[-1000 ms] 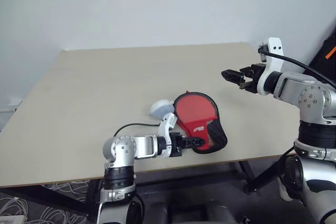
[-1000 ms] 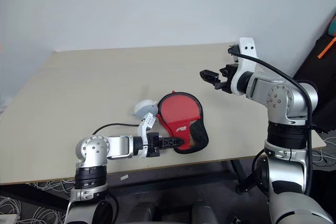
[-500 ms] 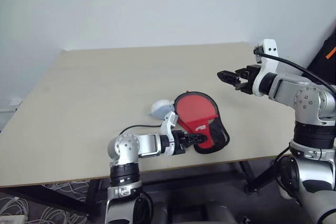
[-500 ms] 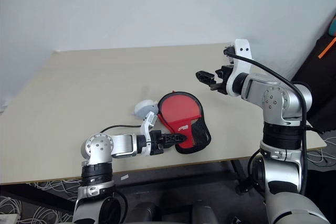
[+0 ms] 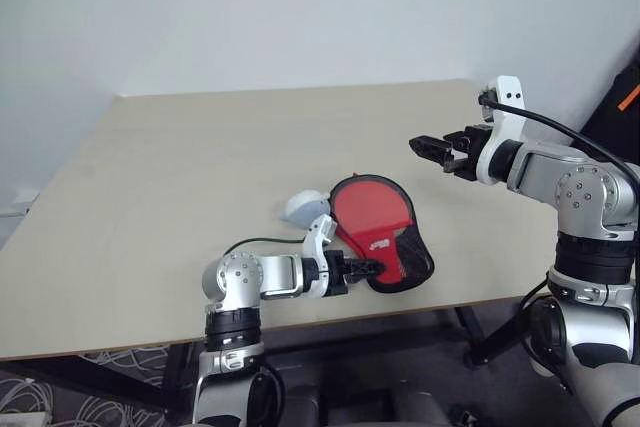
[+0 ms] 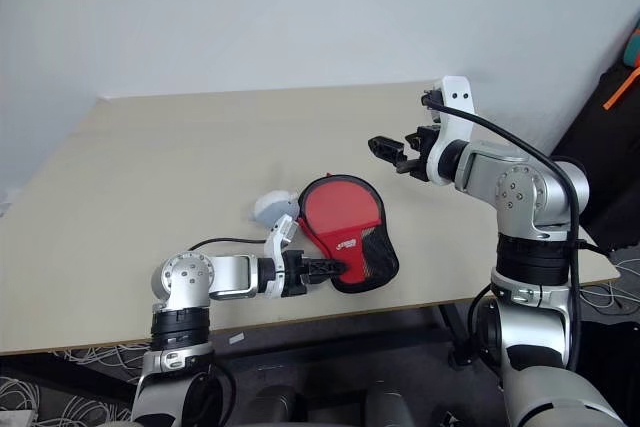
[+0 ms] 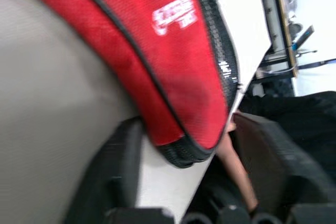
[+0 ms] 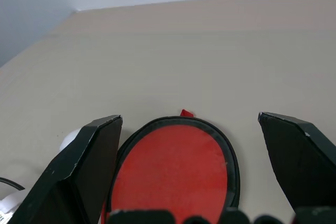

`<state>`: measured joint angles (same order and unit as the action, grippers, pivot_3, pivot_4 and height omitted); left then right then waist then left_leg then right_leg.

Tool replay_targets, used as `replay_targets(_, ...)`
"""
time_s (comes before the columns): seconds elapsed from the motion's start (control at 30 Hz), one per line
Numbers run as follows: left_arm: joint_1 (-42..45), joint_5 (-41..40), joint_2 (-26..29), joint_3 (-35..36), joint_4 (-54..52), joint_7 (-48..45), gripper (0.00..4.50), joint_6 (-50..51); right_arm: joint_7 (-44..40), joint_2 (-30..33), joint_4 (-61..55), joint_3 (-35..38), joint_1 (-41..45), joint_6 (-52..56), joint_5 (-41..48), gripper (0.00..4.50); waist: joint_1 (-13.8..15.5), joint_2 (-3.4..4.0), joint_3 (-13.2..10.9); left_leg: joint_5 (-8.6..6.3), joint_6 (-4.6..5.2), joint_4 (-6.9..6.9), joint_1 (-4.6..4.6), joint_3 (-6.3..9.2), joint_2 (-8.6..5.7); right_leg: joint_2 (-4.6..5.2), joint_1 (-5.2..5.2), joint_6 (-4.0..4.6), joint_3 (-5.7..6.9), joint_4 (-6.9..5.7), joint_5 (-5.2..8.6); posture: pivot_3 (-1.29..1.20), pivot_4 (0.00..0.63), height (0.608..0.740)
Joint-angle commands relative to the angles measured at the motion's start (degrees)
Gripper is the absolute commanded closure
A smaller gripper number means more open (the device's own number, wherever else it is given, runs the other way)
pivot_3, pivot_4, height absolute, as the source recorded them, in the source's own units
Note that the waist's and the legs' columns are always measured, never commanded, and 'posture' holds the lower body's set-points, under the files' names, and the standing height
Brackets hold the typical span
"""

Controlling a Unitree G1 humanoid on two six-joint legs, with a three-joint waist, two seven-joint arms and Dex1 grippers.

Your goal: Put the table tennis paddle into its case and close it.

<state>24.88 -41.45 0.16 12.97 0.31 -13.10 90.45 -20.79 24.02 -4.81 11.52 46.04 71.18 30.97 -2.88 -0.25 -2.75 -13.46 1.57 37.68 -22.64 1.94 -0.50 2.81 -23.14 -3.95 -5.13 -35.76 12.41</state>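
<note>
Your case (image 5: 382, 234) lies flat near the table's (image 5: 180, 177) front edge, its narrow end toward your left gripper (image 5: 372, 269). Those fingers (image 7: 123, 166) sit on either side of that narrow end, around it; whether they pinch it you cannot tell. The paddle is hidden (inside, or not, is unclear). A small white lump (image 5: 306, 207) touches the case's far-left rim. Your right gripper (image 5: 425, 145) hangs spread wide and empty over open tabletop beyond.

A pale beige table (image 5: 200, 167) carried the red case (image 5: 378, 229) near its front edge, with a small white-grey lump (image 5: 305, 207) (rounded) just beside the case.
</note>
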Motion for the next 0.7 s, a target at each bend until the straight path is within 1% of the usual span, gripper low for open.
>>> replay_targets(0.03,-2.2,-0.2,0.8,-3.5,2.2,1.7,3.14,2.1,0.3,-0.2,-2.7,0.7,1.0,0.0,1.0,0.0,0.0,0.01,0.0,0.0,0.0,-0.03,0.0,-0.01,0.0,0.0,-0.02,0.0,-0.01,0.0,0.0,0.0,0.0,0.74)
replay_targets(0.13,-2.8,-1.2,1.6,-4.7,2.4,2.2,4.25,2.1,0.6,-0.7,-3.2,0.8,1.0,0.4,1.4,0.0,0.0,0.01,0.0,0.0,0.0,-0.09,0.0,-0.01,0.0,0.0,-0.03,-0.01,-0.01,0.01,0.01,0.0,0.0,0.74)
replay_targets(0.17,-3.0,-1.4,1.9,-5.1,2.3,2.3,4.48,2.1,0.7,-0.9,-3.3,0.7,1.0,0.5,1.5,0.0,0.0,0.01,0.0,0.0,0.0,-0.1,-0.01,-0.01,0.0,0.0,-0.05,-0.01,-0.01,0.01,0.01,0.0,0.0,0.74)
replay_targets(0.33,-3.5,-4.2,3.5,-6.8,0.6,1.7,4.48,2.1,1.1,-1.4,-4.1,0.8,0.5,1.0,1.9,0.0,0.0,0.01,0.0,0.0,-0.01,-0.16,-0.02,0.0,-0.01,0.0,-0.07,-0.04,-0.03,0.03,0.04,0.0,0.0,0.74)
replay_targets(0.43,-4.0,-7.4,4.8,-7.2,-1.3,2.2,4.48,2.1,1.2,-1.7,-4.6,0.7,0.2,1.3,2.0,0.0,0.0,0.01,0.0,0.0,-0.01,-0.25,-0.02,-0.01,0.0,0.0,-0.12,-0.04,-0.05,0.04,0.04,0.0,0.0,0.74)
replay_targets(0.57,-6.0,-17.1,7.7,-7.8,-5.1,5.7,4.48,2.1,1.1,-1.9,-5.2,0.5,-0.2,2.0,2.3,0.0,0.0,0.01,0.0,0.0,-0.01,-0.38,-0.03,-0.02,0.0,0.0,-0.21,0.08,-0.1,0.04,-0.02,0.0,0.0,0.74)
replay_targets(0.7,-9.6,-29.7,12.1,-10.0,-9.6,11.3,4.48,2.1,0.6,-2.0,-5.7,-0.2,-0.6,2.5,2.6,0.0,-0.1,0.02,0.0,0.0,-0.01,-0.41,-0.06,-0.02,0.02,0.0,-0.27,0.19,-0.13,0.03,-0.09,0.0,0.0,0.74)
